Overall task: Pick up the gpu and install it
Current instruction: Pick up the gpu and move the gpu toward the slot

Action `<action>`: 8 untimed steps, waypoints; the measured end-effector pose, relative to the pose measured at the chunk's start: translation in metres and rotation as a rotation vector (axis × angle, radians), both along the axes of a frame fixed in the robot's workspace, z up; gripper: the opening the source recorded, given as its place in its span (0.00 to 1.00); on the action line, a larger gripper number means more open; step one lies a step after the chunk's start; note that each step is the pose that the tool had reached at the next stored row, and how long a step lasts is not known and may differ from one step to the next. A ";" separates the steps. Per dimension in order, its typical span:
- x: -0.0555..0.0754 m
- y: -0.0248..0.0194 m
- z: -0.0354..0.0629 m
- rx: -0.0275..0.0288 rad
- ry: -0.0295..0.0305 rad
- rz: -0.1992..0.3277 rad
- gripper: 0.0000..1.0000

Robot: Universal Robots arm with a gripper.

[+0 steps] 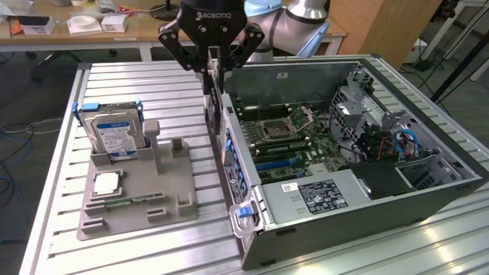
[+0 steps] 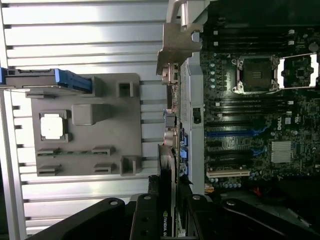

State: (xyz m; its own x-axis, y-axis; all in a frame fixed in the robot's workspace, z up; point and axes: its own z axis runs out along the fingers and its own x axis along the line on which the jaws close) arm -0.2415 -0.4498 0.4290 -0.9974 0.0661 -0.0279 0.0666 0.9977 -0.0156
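One gpu (image 1: 215,94) hangs clamped between two fingers (image 1: 177,50) beside one open case (image 1: 367,223).

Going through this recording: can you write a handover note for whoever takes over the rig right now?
End effector: shut on the gpu, which hangs upright and edge-on.
Position: the gpu is at the edge of the open computer case, between the motherboard and the grey holder.
On the holder: hard drive, CPU.
Done: gpu picked up.
Left: gpu not yet seated in a slot.
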 end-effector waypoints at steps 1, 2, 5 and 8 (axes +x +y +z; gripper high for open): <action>0.002 0.0000 -0.0001 0.0001 -0.0001 0.000 0.26; 0.005 0.0000 -0.0001 0.0001 -0.0001 0.000 0.26; 0.013 0.0000 0.0000 0.0000 0.0000 0.001 0.26; 0.020 0.0000 0.0000 0.0001 0.0000 0.002 0.26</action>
State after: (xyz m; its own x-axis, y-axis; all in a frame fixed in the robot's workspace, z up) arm -0.2216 -0.4499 0.4289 -0.9976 0.0640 -0.0279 0.0644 0.9978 -0.0155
